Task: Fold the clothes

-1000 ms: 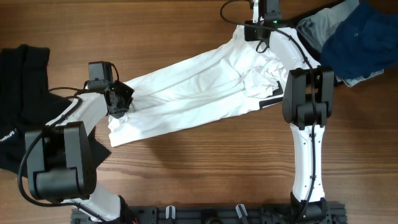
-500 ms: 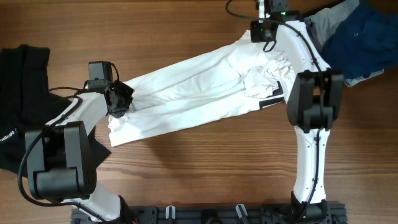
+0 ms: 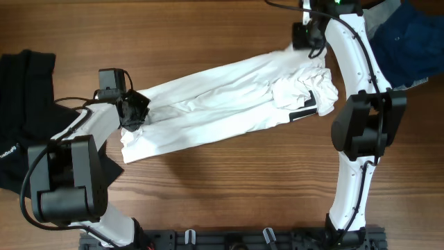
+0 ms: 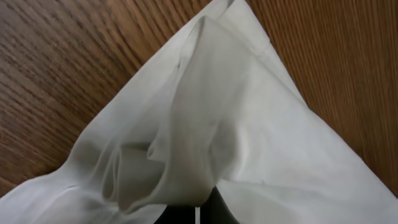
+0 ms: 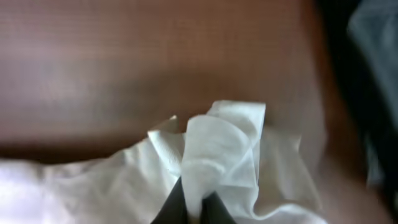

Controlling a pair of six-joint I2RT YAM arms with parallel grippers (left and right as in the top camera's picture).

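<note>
Wood surface (image 3: 208, 28) shows behind both pinches: the left fingers (image 4: 214, 210) are clenched on the near-left end of the shirt (image 3: 222, 104), the right fingers (image 5: 214, 211) on its bunched far-right edge. The shirt lies stretched between them. Light and limp, it will likely sag, so hems and corners look the best holds.

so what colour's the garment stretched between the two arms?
The garment is white; the overhead view shows it best.

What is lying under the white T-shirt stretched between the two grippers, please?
Only wooden table shows around the white T-shirt, so it seems to lie directly on the wood. Anything beneath its bunched right end is covered.
</note>
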